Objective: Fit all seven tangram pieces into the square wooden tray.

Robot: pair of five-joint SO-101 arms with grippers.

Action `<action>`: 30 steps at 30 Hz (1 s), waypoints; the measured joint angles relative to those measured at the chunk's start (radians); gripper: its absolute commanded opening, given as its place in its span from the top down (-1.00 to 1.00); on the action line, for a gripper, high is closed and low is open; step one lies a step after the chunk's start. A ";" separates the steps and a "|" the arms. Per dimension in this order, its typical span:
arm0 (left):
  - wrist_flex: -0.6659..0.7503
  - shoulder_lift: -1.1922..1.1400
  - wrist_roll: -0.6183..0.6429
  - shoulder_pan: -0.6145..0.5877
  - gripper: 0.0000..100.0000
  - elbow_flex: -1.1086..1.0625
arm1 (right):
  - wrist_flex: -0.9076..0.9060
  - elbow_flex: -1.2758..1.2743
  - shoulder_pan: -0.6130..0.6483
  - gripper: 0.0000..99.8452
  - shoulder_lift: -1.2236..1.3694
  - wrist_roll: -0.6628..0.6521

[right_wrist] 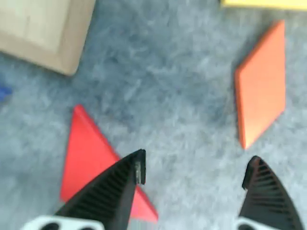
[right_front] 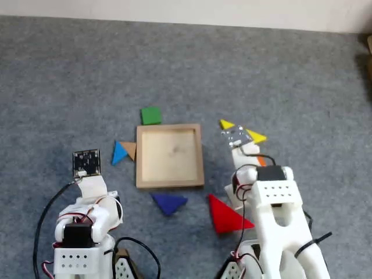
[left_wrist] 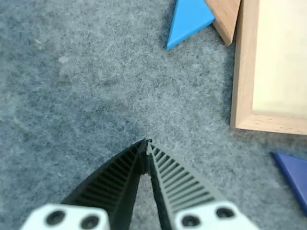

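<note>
The left pincer (left_wrist: 146, 143) is closed, its ribbed fingertips meeting over bare grey surface, near a corner of the wooden tray (right_front: 170, 127). The right pincer (right_wrist: 196, 167) gapes wide and holds nothing, with one finger over the red triangle (right_wrist: 86, 153) and the orange parallelogram (right_wrist: 261, 84) near the other. The tray lies mid-surface, its floor bare. Around it are a green square (right_front: 151, 115) toward the far edge, a light blue triangle (right_front: 119, 152) beside a tan triangle (right_front: 129, 150) on the left, and a dark blue piece (right_front: 169, 203) toward the near edge. A yellow piece (right_front: 257, 138) lies on the right, partly under the right arm.
</note>
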State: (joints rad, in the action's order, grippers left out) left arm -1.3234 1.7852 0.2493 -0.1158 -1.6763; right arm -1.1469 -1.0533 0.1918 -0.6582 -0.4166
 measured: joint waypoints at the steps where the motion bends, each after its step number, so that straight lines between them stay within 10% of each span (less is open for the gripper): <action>1: 0.000 0.000 0.000 0.000 0.99 0.000 | -0.038 0.014 0.011 0.36 0.000 0.000; 15: 0.000 0.000 0.000 0.000 0.99 0.000 | -0.206 -0.044 0.384 0.36 0.000 -0.003; 30: 0.000 0.000 0.000 0.000 0.99 0.000 | 0.048 -0.235 0.417 0.36 0.000 0.025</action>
State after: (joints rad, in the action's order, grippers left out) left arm -1.3234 1.7852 0.2493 -0.1158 -1.6763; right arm -1.0994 -1.2881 0.6091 -0.6582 -0.3920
